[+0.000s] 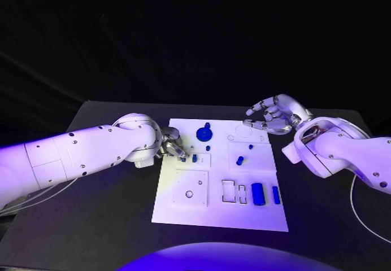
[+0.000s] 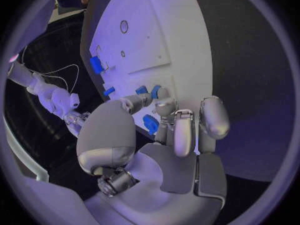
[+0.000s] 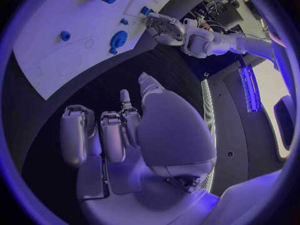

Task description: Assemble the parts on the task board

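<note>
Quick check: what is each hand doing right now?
Left hand: over the task board's left edge at a small blue part; grip cannot be told.
Right hand: fingers curled, holding nothing.

Task board (image 1: 183, 212) mid-table (image 1: 98, 226), parts (image 1: 257, 193) on it, left hand (image 1: 172, 143) at its left edge.

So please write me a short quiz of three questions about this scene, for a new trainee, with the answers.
1. True or false: the right hand holds a blue part.
2. Which hand has its fingers at the small blue parts near the task board's left edge? A) left hand B) right hand
3. Fill in: the long blue bar lies in the board's ____ half, nearer to the robot or farther?

Key
1. False: it is raised near the board's far right corner, holding nothing.
2. A: the left hand.
3. Nearer.
</note>
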Motion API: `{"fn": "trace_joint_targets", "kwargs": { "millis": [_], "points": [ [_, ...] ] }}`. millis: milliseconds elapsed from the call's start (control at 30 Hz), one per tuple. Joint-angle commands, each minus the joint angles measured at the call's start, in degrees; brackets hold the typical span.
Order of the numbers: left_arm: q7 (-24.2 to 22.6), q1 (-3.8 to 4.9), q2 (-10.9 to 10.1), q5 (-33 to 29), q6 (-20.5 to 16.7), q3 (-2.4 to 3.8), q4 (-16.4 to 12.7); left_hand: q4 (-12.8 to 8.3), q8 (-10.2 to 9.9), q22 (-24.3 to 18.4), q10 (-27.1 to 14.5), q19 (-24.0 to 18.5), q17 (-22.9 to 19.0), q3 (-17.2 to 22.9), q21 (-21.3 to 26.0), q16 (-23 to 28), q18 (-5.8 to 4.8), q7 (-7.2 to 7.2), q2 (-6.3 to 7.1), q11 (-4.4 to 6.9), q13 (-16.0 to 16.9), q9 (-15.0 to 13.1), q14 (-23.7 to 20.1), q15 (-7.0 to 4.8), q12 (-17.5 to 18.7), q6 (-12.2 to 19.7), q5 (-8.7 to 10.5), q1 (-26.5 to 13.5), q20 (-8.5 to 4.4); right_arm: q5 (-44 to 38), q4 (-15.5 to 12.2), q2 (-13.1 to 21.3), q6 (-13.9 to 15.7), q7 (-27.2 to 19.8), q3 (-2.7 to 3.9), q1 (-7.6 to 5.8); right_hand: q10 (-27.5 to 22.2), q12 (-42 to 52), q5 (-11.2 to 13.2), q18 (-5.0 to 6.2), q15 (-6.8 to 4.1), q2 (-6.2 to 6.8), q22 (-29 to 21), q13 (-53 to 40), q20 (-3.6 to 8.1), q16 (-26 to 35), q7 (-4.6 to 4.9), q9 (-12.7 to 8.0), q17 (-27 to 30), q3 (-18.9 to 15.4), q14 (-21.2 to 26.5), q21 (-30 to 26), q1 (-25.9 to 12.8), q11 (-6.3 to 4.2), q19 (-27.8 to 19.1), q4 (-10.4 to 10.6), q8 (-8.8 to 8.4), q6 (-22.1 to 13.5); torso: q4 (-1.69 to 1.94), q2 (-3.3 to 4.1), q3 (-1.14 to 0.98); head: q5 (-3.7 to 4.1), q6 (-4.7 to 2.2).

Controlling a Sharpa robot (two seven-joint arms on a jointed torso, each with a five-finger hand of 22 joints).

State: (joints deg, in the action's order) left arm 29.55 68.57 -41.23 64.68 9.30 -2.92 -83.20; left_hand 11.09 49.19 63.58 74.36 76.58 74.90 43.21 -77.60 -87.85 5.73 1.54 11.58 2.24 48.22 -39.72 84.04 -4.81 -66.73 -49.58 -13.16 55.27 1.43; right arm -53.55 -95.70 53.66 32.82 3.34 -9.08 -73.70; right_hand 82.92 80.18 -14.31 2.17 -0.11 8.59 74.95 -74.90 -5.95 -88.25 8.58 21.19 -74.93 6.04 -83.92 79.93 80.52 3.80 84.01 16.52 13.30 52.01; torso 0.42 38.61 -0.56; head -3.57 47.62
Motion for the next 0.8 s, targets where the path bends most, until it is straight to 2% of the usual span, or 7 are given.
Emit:
{"fn": "trace_joint_targets", "kwargs": {
  "millis": [33,267,467,800],
  "points": [
    [0.3,-0.14,0.2,-0.5,1.0,-0.09,0.1,0.9,-0.2,-0.1,-0.2,0.1,11.0,-2.2,0.1,-0.2,-0.42,0.29,0.24,-0.16,0.1,0.0,4.8,-0.30,-0.1,-0.2,0.14,-1.1,-0.08,-0.1,0.0,0.0,0.0,-0.6,0.01,0.03,-0.3,-0.3,0.1,0.56,-0.38,0.19,7.8,-5.7,0.43,0.2,-0.12,0.1,-9.4,0.2,-4.8,-0.2,-0.6,-0.16,0.5,0.0,0.22,-0.3,0.01,-0.02,0.01,0.04,-0.02],
    [0.4,-0.14,0.2,-0.5,0.9,-0.07,0.3,2.9,-0.6,0.0,-0.2,0.2,10.9,-6.1,0.2,-0.2,-0.41,0.37,0.40,-0.24,0.2,0.1,4.8,-0.24,-0.1,-0.4,0.07,-1.2,-0.05,-0.1,0.0,0.0,0.1,-0.7,0.01,0.03,-0.3,-0.4,0.1,0.62,-0.38,0.21,7.6,-5.6,0.43,0.2,-0.12,0.1,-9.3,0.1,-4.8,-0.4,-0.7,-0.16,0.3,0.1,0.22,-0.4,0.03,-0.04,0.02,0.04,-0.05],
    [0.6,-0.14,0.2,-0.5,0.5,-0.05,0.4,4.2,-0.8,0.0,-0.3,0.2,10.9,-7.8,0.2,-0.2,-0.42,0.41,0.37,-0.28,0.2,0.1,4.8,-0.22,-0.1,-0.5,0.05,-1.3,-0.03,-0.1,0.0,0.0,0.1,-0.7,0.01,0.03,-0.3,-0.4,0.1,0.62,-0.38,0.21,7.6,-5.6,0.43,0.2,-0.12,0.1,-9.3,0.1,-4.8,-0.4,-0.7,-0.16,0.3,0.1,0.22,-0.4,0.01,-0.04,0.03,0.01,0.01],
    [0.4,-0.22,-0.3,-0.5,-0.1,0.16,-0.3,4.6,-0.9,0.0,-0.4,0.3,10.9,-8.4,0.2,-0.2,-0.42,0.40,0.22,-0.28,0.0,0.1,4.8,-0.22,0.1,-0.6,-0.08,-1.2,-0.03,-0.1,0.1,-0.1,0.1,-0.8,0.01,0.17,-0.6,-0.8,0.1,0.73,-0.38,0.22,7.3,-5.3,0.43,0.4,-0.11,0.1,-9.0,0.1,-4.7,-0.9,-0.8,-0.15,0.1,0.1,0.22,-0.4,-0.02,-0.06,0.06,-0.04,-0.20]
  ]
}}
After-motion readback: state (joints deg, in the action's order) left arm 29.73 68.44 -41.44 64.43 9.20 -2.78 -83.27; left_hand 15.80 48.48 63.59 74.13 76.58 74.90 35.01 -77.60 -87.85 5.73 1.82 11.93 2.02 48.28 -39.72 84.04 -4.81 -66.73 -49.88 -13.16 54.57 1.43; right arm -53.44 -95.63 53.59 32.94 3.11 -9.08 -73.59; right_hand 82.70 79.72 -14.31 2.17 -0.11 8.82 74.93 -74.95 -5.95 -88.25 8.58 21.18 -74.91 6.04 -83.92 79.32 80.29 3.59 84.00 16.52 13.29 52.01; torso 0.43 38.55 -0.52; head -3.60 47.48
